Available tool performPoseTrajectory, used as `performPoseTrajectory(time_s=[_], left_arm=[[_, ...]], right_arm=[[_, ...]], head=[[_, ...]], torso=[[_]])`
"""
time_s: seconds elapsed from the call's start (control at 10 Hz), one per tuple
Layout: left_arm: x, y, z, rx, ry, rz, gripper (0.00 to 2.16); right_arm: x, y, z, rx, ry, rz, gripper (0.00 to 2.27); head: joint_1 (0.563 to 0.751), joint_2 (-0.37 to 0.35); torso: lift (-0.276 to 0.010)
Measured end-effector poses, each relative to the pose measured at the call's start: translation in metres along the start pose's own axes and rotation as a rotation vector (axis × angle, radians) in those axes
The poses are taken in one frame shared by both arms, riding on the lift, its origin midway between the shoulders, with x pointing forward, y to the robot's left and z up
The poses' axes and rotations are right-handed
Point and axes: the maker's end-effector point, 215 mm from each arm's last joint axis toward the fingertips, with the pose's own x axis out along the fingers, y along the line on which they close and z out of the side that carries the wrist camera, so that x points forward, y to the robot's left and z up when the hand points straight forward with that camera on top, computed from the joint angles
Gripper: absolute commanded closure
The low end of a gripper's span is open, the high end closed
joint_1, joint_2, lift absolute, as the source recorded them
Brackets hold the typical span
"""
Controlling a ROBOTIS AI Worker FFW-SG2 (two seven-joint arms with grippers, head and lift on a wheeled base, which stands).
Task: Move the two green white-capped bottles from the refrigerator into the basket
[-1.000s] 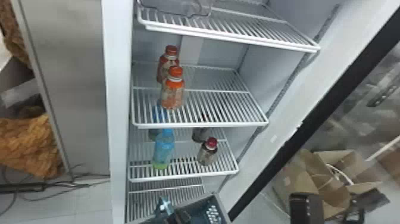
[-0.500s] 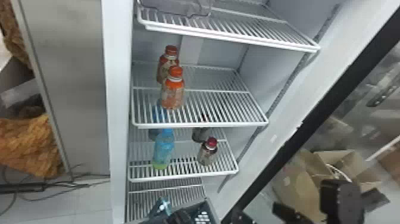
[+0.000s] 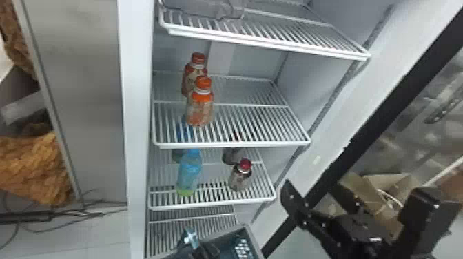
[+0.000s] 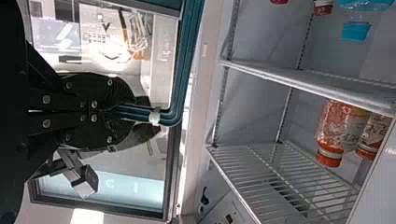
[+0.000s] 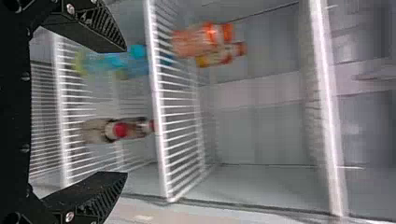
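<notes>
Which bottles the task means is unclear: on the lower shelf (image 3: 212,204), just below the middle of the frame in the head view, stands a blue bottle (image 3: 189,172), green at its bottom but blue-capped, with a second bluish bottle (image 3: 179,156) behind. The basket (image 3: 254,242) sits at the bottom edge, below that shelf. The left gripper (image 4: 140,114) is pinched tight on the basket handle (image 4: 175,116). The right gripper (image 5: 124,112) is spread, its fingers well apart and nothing between them; in the head view it is at lower right.

The step in hand looks like bringing the right gripper to a bottle. It would do well to settle on the right one first, come in level from the front, close on the body and lift just enough to clear the shelf before drawing out.

The front edge of the middle shelf (image 3: 234,144) overhangs the back bottle, so headroom is likely tight. The red-capped bottle (image 3: 241,177) stands to the right on the lower shelf and could be knocked. Between it and the blue bottle lies open shelf. The black door edge (image 3: 394,103) slants down the right side, close to the right gripper.
</notes>
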Motion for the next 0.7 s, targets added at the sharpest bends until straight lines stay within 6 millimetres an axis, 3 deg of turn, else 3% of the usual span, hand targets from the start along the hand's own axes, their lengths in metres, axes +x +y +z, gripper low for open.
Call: performPoseTrajectory(time_s=[0.2, 0.4, 0.7], left_arm=[[0.000, 0.002, -0.001, -0.002, 0.000, 0.004, 1.21], [0.000, 0.003, -0.001, -0.002, 0.003, 0.006, 1.21], [-0.001, 0.004, 0.000, -0.001, 0.001, 0.009, 1.21]], right_arm=[[0.012, -0.007, 0.012, 0.005, -0.137, 0.038, 0.11], [0.020, -0.022, 0.010, -0.018, -0.221, 0.050, 0.11], [0.023, -0.037, -0.010, -0.064, -0.265, 0.039, 0.11]], head=[[0.695, -0.350], [0.695, -0.350], [0.695, -0.350]], torso=[[-0.004], [-0.004], [-0.004]])
